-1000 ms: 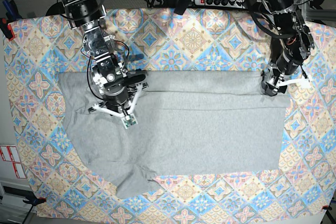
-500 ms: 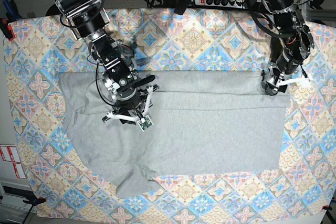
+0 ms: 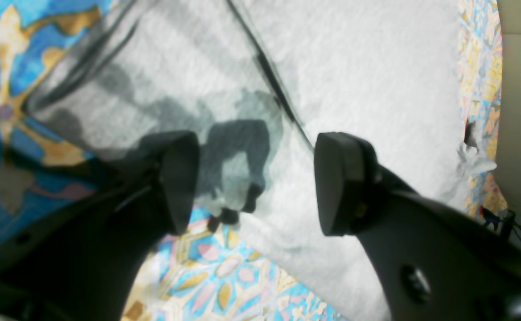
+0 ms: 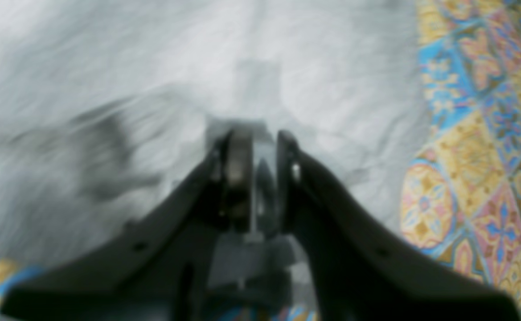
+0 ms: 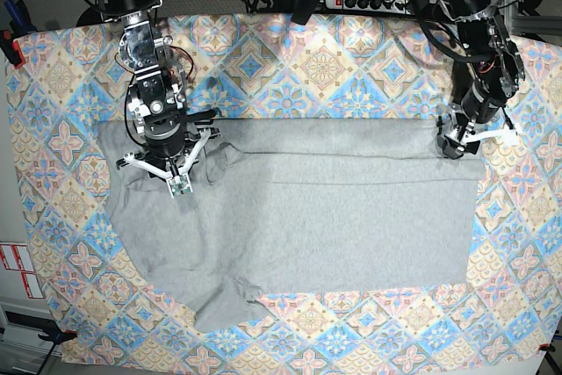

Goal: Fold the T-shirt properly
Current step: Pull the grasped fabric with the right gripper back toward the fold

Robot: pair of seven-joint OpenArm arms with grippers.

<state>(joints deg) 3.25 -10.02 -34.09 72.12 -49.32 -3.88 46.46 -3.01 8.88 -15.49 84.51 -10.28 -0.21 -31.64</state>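
Grey T-shirt (image 5: 290, 208) spread flat on my patterned counter (image 5: 351, 50).
I see soft heathered knit, creased near one sleeve. Left end effector (image 3: 256, 183) spread wide at the shirt's corner; right end effector (image 4: 256, 178) nearly pressed together, just over the fabric.

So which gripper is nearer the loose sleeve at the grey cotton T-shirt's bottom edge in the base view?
Right. The right gripper sits over the shirt above that sleeve; the left gripper is at the T-shirt's far upper corner.
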